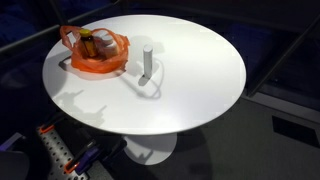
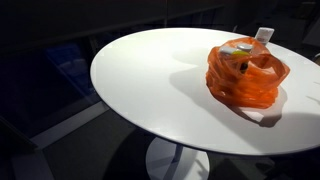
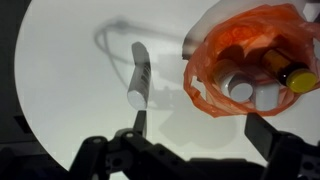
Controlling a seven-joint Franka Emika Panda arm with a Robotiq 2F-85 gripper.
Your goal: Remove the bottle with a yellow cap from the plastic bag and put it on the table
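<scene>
An orange plastic bag [image 1: 95, 52] lies near the table's edge and shows in both exterior views [image 2: 245, 72]. In the wrist view the bag [image 3: 215, 60] is open at the upper right. Inside it lies a brown bottle with a yellow cap [image 3: 297, 77] beside white-capped bottles [image 3: 241, 89]. My gripper [image 3: 200, 123] is open and empty, above bare table just short of the bag's mouth and touching nothing. The gripper does not show in either exterior view.
A white cylindrical bottle [image 1: 146, 63] stands upright on the round white table [image 1: 190, 90] beside the bag, and shows in the wrist view [image 3: 139, 76]. The table's edge curves close around the bag [image 2: 250, 140]. The surroundings are dark floor.
</scene>
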